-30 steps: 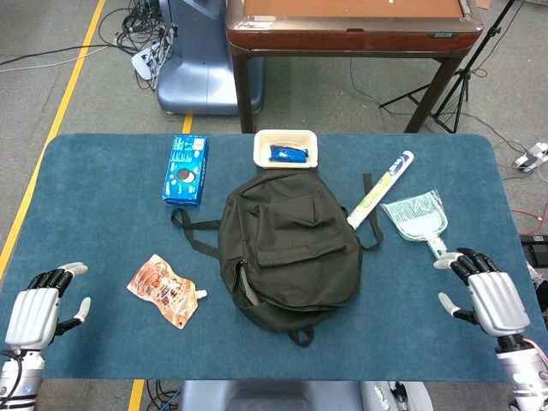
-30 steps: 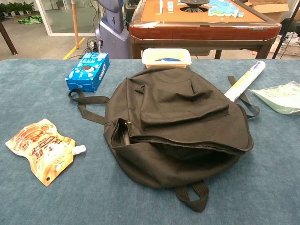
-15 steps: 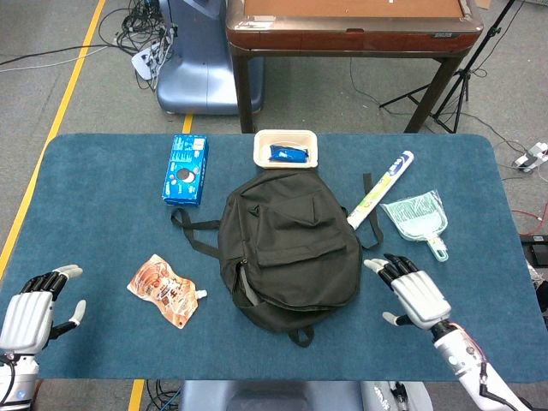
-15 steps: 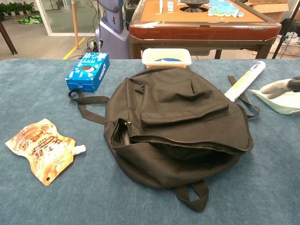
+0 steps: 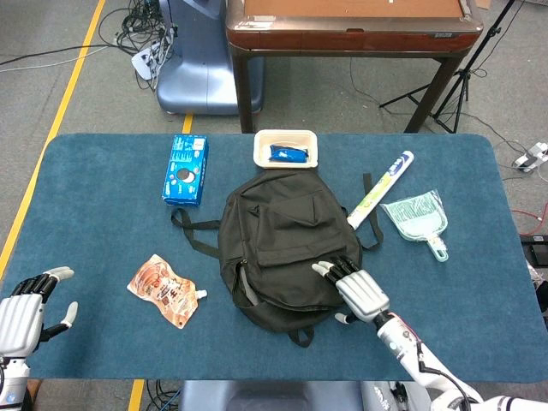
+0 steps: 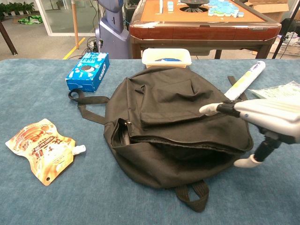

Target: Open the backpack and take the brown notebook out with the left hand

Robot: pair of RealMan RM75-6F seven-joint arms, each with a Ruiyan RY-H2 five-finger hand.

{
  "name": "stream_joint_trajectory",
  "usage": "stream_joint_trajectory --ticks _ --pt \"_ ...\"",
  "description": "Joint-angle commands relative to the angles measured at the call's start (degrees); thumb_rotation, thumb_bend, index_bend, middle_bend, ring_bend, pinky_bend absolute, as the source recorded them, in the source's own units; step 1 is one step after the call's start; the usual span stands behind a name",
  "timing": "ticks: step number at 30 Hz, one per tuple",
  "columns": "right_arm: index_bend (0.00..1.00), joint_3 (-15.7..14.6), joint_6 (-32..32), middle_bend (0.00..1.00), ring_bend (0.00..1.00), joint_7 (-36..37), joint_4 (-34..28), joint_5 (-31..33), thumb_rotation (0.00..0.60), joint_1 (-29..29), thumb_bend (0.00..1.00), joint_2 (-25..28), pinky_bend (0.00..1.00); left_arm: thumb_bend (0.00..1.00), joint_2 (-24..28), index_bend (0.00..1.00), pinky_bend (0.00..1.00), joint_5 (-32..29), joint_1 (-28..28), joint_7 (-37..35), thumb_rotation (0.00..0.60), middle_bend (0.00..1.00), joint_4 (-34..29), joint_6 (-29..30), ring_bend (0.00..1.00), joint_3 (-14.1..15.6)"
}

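A black backpack [image 5: 278, 244] [image 6: 173, 126] lies flat in the middle of the blue table, its zipper partly open along the near-left side. No brown notebook shows. My right hand [image 5: 360, 291] [image 6: 267, 119] hovers over the backpack's near-right part, fingers spread and holding nothing. My left hand [image 5: 21, 308] stays at the table's near-left corner, fingers apart and empty; the chest view does not show it.
An orange snack pouch [image 5: 164, 289] lies left of the backpack. A blue cookie box [image 5: 186, 169], a white tray [image 5: 287, 161] with a blue packet, a rolled tube [image 5: 381, 188] and a green dustpan [image 5: 417, 218] surround it. A brown table [image 5: 351, 26] stands behind.
My right hand has swept left from the table's right edge to over the backpack's near-right side. My left hand has drifted slightly down toward the near-left corner.
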Motion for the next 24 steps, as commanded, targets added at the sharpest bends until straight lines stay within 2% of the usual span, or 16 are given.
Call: stream_joint_trajectory --ticks 1,7,13,18,24 --pt "0.08 0.5 -0.9 0.1 0.0 -1.2 2.2 1.1 0.6 1.6 0.03 -2.3 0.07 0.34 0.0 0.27 0.22 0.0 0.0 -0.5 0.6 0.25 0.4 0.0 0.26 -0.1" --pt "0.08 2.2 -2.5 0.12 0.0 -1.8 4.4 4.0 0.6 4.3 0.17 -3.7 0.07 0.34 0.1 0.27 0.22 -0.2 0.1 -1.2 0.6 0.25 0.8 0.1 0.26 -0.3" --pt "0.08 3.9 -3.9 0.16 0.0 -1.9 3.5 7.4 0.6 6.5 0.33 -2.0 0.07 0.34 0.2 0.27 0.22 -0.3 0.2 -1.2 0.6 0.25 0.7 0.2 0.26 -0.5" --pt "0.09 4.7 -5.5 0.17 0.01 -2.0 2.4 10.4 0.6 8.3 0.4 -0.1 0.07 0.34 0.2 0.27 0.22 -0.2 0.0 -0.8 0.6 0.25 0.5 0.0 0.26 -0.5" --pt "0.16 5.1 -9.6 0.22 0.04 -2.8 1.2 16.4 0.6 11.8 0.62 1.2 0.07 0.34 0.2 0.27 0.22 -0.1 -0.3 -0.4 0.6 0.25 0.2 -0.4 0.26 -0.7"
